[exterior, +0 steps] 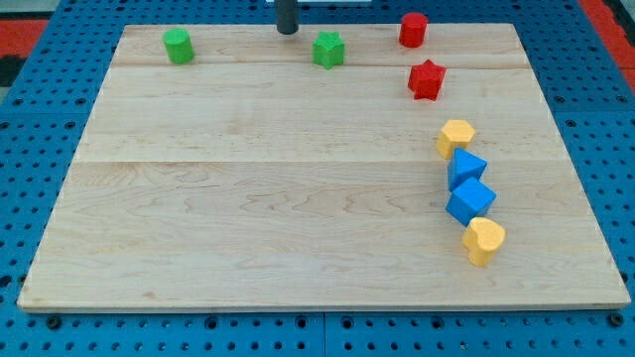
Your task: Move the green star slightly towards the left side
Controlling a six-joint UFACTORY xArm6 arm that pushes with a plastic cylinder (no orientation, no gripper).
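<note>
The green star [328, 49] lies near the view's top edge of the wooden board [248, 198], a little right of the middle. My tip [287, 31] is at the view's top, just left of and slightly above the green star, with a small gap between them. A green cylinder-like block [179, 46] sits at the view's top left.
A red cylinder-like block [413, 30] and a red star [427, 79] lie at the view's top right. Down the view's right side run a yellow block [456, 137], a blue triangle block, a blue cube and a yellow heart-like block [484, 241]. Blue pegboard [595, 119] surrounds the board.
</note>
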